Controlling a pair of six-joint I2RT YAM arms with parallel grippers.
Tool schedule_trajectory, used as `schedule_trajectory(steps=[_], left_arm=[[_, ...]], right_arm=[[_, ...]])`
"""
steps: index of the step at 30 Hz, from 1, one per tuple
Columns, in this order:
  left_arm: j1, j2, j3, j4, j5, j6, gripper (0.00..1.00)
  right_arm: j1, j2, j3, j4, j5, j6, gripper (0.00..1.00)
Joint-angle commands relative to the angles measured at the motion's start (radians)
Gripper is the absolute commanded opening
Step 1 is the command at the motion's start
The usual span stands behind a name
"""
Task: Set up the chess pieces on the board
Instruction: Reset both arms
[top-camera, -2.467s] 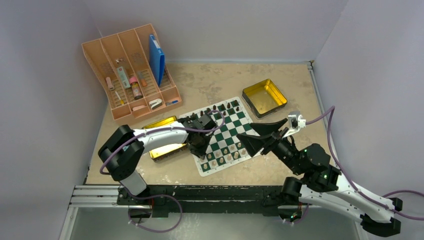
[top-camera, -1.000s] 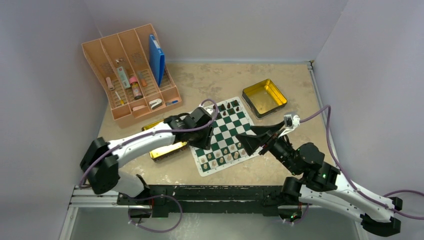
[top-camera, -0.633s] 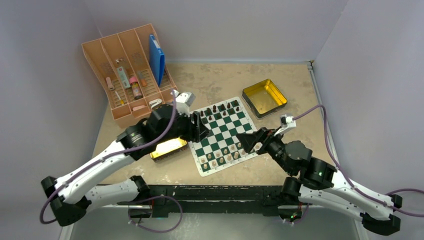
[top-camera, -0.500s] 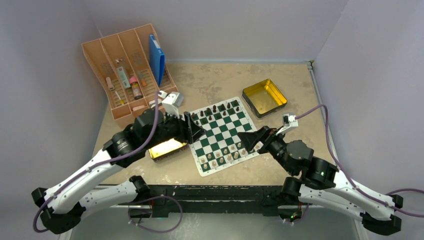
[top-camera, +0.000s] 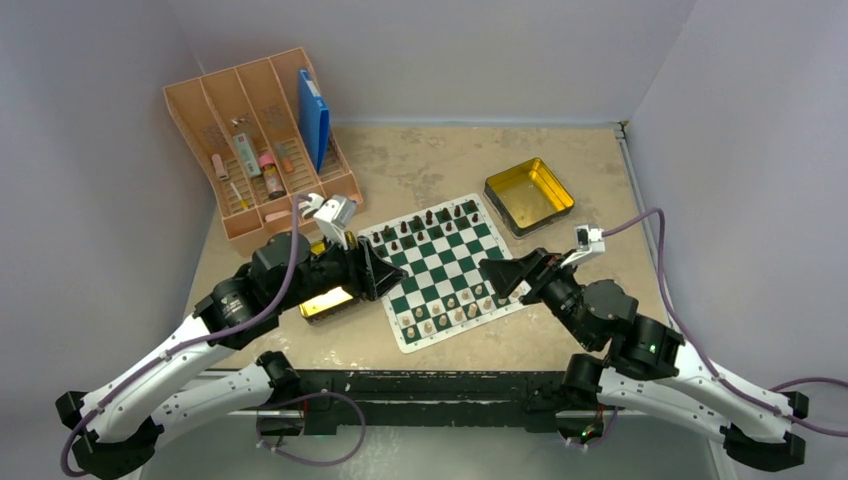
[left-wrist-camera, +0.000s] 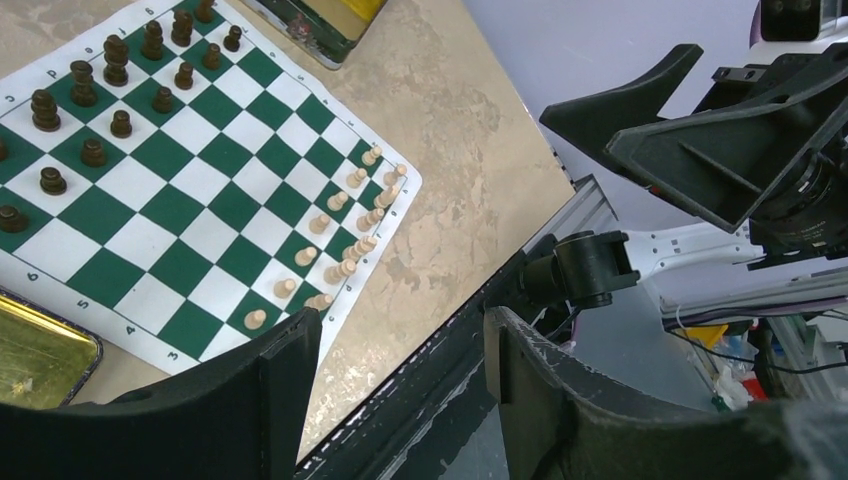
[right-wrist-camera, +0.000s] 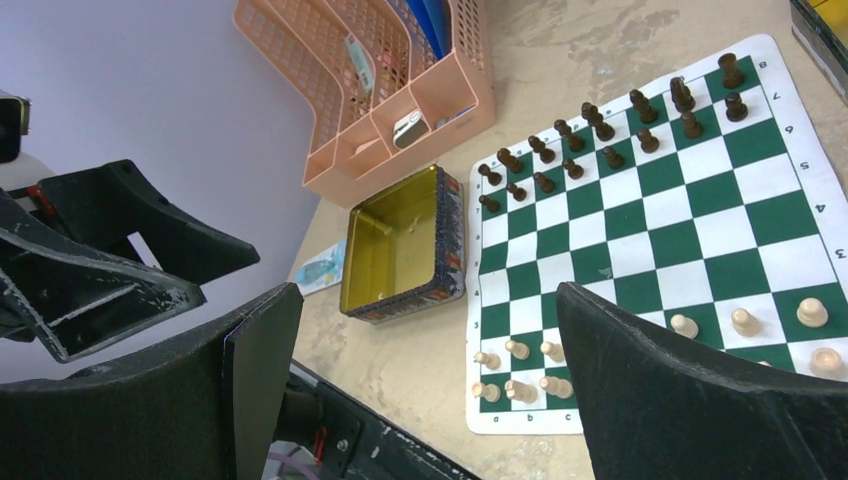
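The left pincer (left-wrist-camera: 400, 340) and right pincer (right-wrist-camera: 430, 300) are gaping empty near the flat checkered board (right-wrist-camera: 668, 245) carrying small rounded tan chess pieces (right-wrist-camera: 517, 349).

One board (top-camera: 441, 271), two gold tins (top-camera: 529, 195), one pink organizer (top-camera: 205, 125), two robot arms (top-camera: 170, 350).

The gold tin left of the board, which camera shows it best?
Right wrist view: the whole gold tin shows, open and empty. In the top external view the left arm hides part of it; the left wrist view catches only a corner.
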Motion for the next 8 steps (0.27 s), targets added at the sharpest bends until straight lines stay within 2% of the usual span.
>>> schedule_trajectory(steps=[1,8], left_arm=[[-0.004,-0.008,-0.012,0.084,0.028,0.017,0.60],[-0.004,-0.030,0.000,0.088,0.014,0.031,0.60]], right_arm=[[0.000,-0.012,0.048,0.018,0.023,0.012,0.99],[0.000,0.002,0.043,0.025,0.010,0.012,0.99]])
